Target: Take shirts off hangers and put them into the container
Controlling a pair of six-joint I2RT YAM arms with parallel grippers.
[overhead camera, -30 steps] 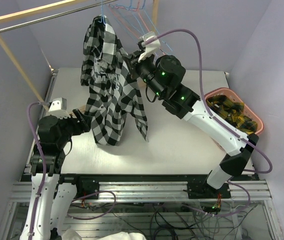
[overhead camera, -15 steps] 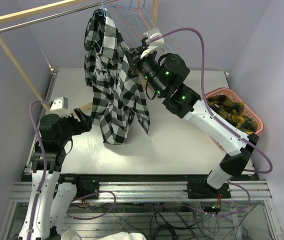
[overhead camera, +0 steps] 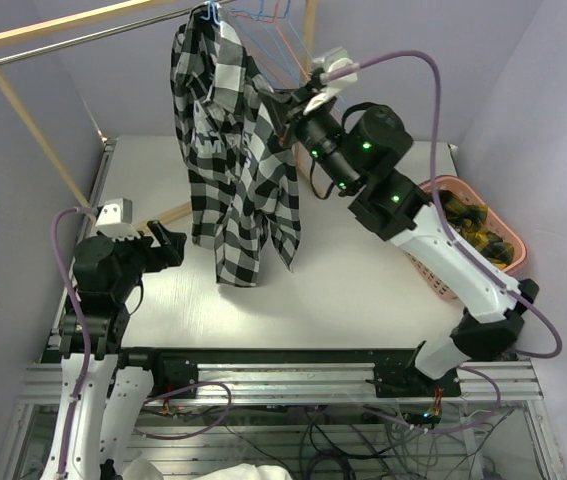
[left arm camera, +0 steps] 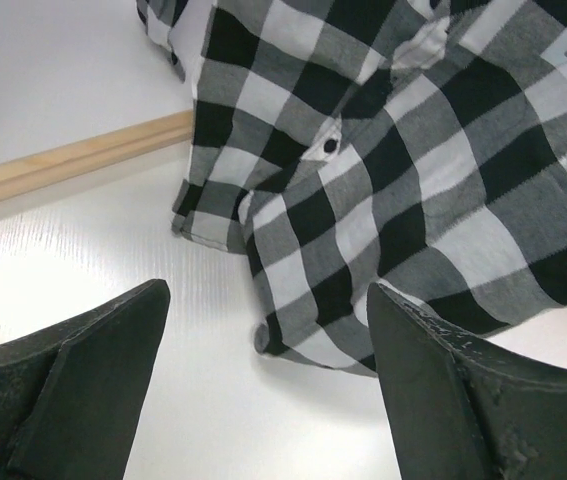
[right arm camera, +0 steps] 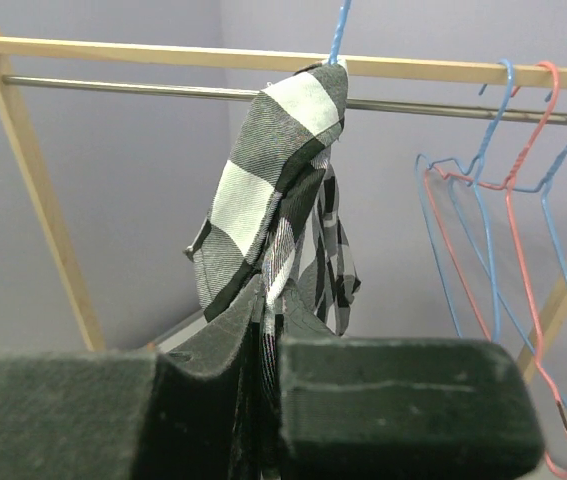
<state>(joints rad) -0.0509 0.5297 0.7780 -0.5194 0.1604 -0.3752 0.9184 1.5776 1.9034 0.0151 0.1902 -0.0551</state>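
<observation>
The black-and-white checked shirt (overhead camera: 233, 150) hangs from a light blue hanger (right arm camera: 338, 25) hooked on the rack's rail. Its hem dangles just above the table. My right gripper (overhead camera: 285, 108) is raised at the shirt's right edge and shut on a fold of the fabric (right arm camera: 273, 170), pinched between the pads (right arm camera: 275, 330). My left gripper (overhead camera: 170, 243) sits low at the left, open, with nothing between its fingers (left arm camera: 268, 295). The shirt's lower hem (left arm camera: 383, 170) hangs just beyond them. The pink container (overhead camera: 514, 243) stands at the table's right edge, partly hidden behind the right arm.
Empty blue and pink hangers (right arm camera: 503, 200) hang on the rail (right arm camera: 113, 85) to the right of the shirt. The wooden rack frame (overhead camera: 23, 110) slants down the left side, with its base strip (left arm camera: 63, 165) lying on the table. A dark, yellow-patterned garment (overhead camera: 473, 225) lies in the container.
My right gripper has risen and swung right with the fabric, so the shirt hangs straighter. My left gripper's jaws have opened wider and now stand off the hem.
</observation>
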